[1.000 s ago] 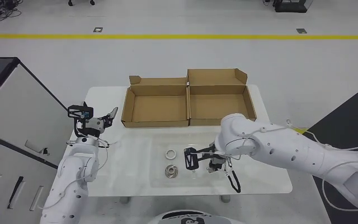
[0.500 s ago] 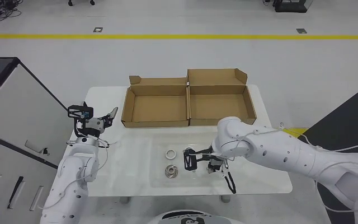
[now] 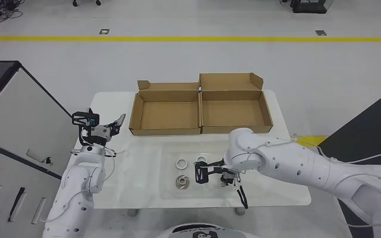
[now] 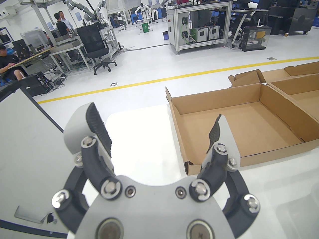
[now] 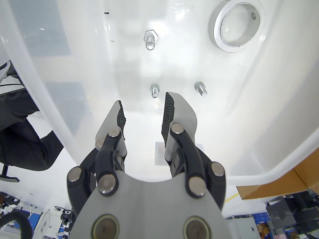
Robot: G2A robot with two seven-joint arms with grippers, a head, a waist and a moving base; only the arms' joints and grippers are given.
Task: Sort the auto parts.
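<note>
A clear tray (image 3: pixel 168 172) in the middle of the table holds the metal parts. In it lie a silver ring (image 3: pixel 181 162), a flanged metal part (image 3: pixel 181 182) and a second ring (image 3: pixel 201 159). My right gripper (image 3: pixel 199 174) hangs low inside the tray, open with a narrow gap and nothing between its fingers. The right wrist view shows this gripper (image 5: pixel 144 103) just short of a small bolt (image 5: pixel 154 91). A second bolt (image 5: pixel 200 88), a hex bolt (image 5: pixel 150 39) and a ring (image 5: pixel 236 23) lie nearby. My left gripper (image 3: pixel 116 125) stands open at the table's left edge.
Two open cardboard boxes sit side by side at the back of the table, the left box (image 3: pixel 165 116) and the right box (image 3: pixel 232 113). The left wrist view has my left gripper (image 4: pixel 154 115) facing the left box (image 4: pixel 236 125). The tray wall (image 5: pixel 274 100) curves up around the right gripper.
My right gripper has moved down a little inside the tray. The left arm has stayed still.
</note>
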